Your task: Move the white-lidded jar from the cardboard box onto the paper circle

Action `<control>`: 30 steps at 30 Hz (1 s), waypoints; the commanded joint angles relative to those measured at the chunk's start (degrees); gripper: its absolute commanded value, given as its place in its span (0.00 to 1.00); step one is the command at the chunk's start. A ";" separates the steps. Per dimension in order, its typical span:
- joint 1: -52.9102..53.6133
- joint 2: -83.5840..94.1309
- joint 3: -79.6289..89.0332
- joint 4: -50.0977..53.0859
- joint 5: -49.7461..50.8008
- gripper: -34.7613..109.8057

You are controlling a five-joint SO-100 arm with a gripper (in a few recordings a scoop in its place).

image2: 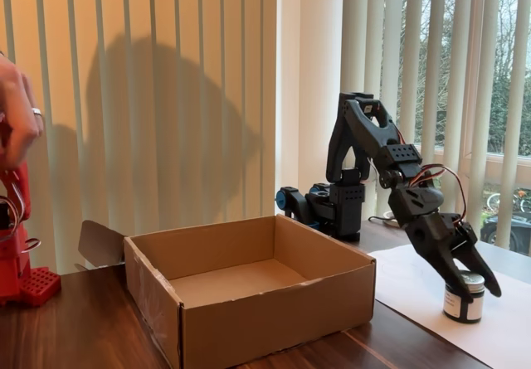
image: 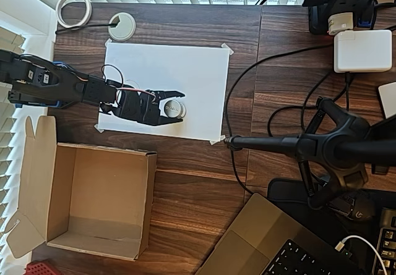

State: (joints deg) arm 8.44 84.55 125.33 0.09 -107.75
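1. the white-lidded jar (image: pixel 174 108) is seen upright on the white paper sheet (image: pixel 185 65), frame centre in the overhead view, outside the empty cardboard box (image: pixel 148 201) at lower left.
2. the end effector (image2: pixel 474 284) straddles the jar's lid; whether the fingers are pressing it cannot be told.
3. the jar is judged rigid, light, smooth-sided; the body just below the lid is the advised hold.
4. the paper circle cannot be made out.

We are looking at a home office: a wooden desk (image: pixel 204 188) carrying a laptop (image: pixel 272 244), chargers (image: pixel 362 50), and window blinds (image2: pixel 166 95) behind.
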 commanded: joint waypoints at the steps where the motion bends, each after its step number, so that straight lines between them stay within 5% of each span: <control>1: 1.14 9.49 -1.14 -5.54 0.09 0.50; 6: 1.05 16.00 -1.05 -10.72 6.33 0.49; 12: -0.09 29.71 6.33 -8.61 26.63 0.47; 19: -3.69 52.03 22.41 -5.62 61.61 0.46; 30: -9.76 89.56 40.17 31.38 87.98 0.39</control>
State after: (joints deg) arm 0.35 162.25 163.30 18.37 -24.35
